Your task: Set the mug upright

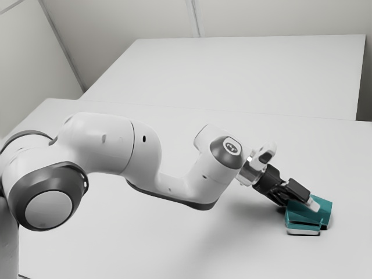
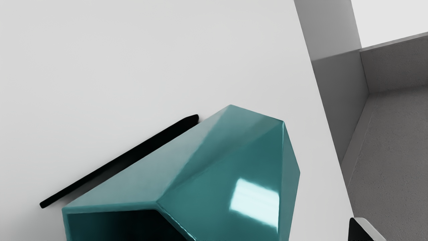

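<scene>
A teal, many-sided mug [image 1: 323, 210] lies on its side on the table, near the exterior view's right. Over its upper part is my black gripper [image 1: 312, 204], slanting down to it, with one pale fingertip in front of the teal wall. In the wrist view the mug [image 2: 230, 157] shows glossy flat faces and a dark mouth at its near end. One fingertip of my gripper [image 2: 364, 229] stands well apart from the mug's side there; the other finger is hidden. The gripper is open.
The mug rests on a white table [image 1: 232, 247]. A thin black strip [image 2: 123, 159] runs along one side of the mug. Another white surface [image 1: 232, 75] stands behind. Beyond the table's edge in the wrist view lies a grey floor [image 2: 394, 150].
</scene>
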You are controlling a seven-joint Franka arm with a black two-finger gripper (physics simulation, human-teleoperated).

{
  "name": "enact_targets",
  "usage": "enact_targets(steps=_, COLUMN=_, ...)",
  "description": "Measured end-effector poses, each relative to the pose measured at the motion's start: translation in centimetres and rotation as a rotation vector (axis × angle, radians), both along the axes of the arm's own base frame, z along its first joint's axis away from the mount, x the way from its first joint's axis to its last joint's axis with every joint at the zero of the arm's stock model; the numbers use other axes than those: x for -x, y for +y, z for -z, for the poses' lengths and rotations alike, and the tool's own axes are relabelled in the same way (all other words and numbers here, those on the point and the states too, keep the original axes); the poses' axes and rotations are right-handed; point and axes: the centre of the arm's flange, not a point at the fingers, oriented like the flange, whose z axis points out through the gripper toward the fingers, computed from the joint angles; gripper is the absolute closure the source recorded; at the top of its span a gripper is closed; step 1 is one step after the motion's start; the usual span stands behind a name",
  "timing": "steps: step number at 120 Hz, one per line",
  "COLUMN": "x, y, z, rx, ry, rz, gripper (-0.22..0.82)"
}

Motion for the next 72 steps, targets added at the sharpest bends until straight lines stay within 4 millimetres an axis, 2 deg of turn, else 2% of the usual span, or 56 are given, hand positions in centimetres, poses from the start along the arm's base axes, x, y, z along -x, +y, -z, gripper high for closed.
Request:
enact_targets(steps=56, x=-0.03, y=0.11, z=0.07, rx=0.005, ry=0.001, rz=0.001, gripper=0.6)
enact_targets(steps=72, x=-0.03, y=0.1, z=0.06, rx=0.006, ry=0.003, rz=-0.002, gripper=0.67)
